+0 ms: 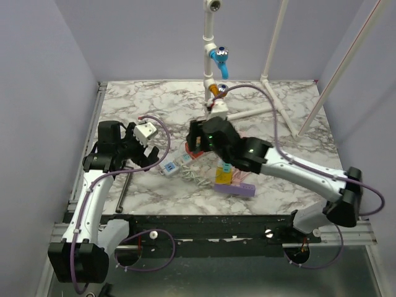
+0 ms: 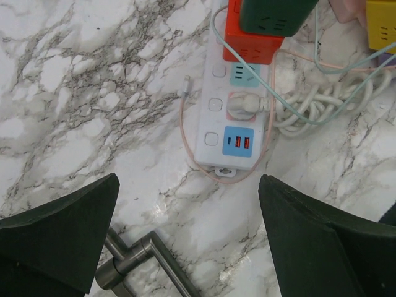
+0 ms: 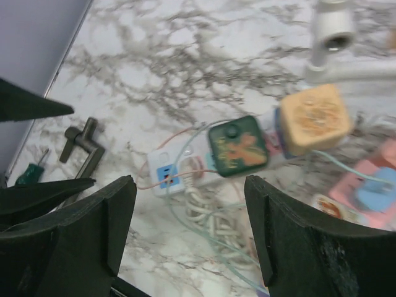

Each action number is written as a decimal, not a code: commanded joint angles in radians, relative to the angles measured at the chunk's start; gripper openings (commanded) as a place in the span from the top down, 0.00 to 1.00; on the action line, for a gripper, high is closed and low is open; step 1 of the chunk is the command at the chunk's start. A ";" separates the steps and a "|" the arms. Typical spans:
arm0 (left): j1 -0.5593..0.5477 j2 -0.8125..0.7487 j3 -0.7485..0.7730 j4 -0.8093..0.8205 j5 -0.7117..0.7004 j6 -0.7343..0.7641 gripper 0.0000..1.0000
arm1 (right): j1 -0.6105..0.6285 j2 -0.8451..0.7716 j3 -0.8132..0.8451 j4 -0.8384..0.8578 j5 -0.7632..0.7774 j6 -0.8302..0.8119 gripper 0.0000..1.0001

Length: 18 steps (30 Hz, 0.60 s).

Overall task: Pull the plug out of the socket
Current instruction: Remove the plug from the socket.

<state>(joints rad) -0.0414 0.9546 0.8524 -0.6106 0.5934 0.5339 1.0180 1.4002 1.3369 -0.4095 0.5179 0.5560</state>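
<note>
Plug (image 2: 242, 105): white, seated in the white power strip (image 2: 213, 139) on the marble table (image 2: 93, 93).
Left gripper (image 2: 189, 185): spread wide, empty, over the strip's end.
Right gripper (image 3: 189, 182): jaws apart, gripping nothing, above the strip.

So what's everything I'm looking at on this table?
table: one, grey-white marble, under everything
power strip: one, white, table centre
plug: one, white, seated in the strip
adapter cube: one, green, on the strip
second cube: one, orange, next along it
cable: one, white, coiled beside the strip
door handle: one, silver, left of the strip
second strip: one, lilac, near front
pipe frame: one, white with blue valve, at the back
left fingers: two, black, wide apart above the strip
right fingers: two, black, apart, nothing between them
</note>
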 commanded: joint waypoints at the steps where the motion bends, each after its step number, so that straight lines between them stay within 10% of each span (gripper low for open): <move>1: 0.048 -0.003 0.049 -0.135 0.122 0.037 0.01 | 0.101 0.191 0.090 0.086 -0.029 -0.126 0.22; 18: 0.134 -0.121 0.028 -0.368 0.265 0.259 0.01 | 0.137 0.459 0.013 0.181 -0.122 -0.126 0.29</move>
<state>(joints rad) 0.0856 0.8753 0.8791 -0.9222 0.7765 0.7364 1.1400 1.8362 1.3853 -0.2554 0.3763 0.4419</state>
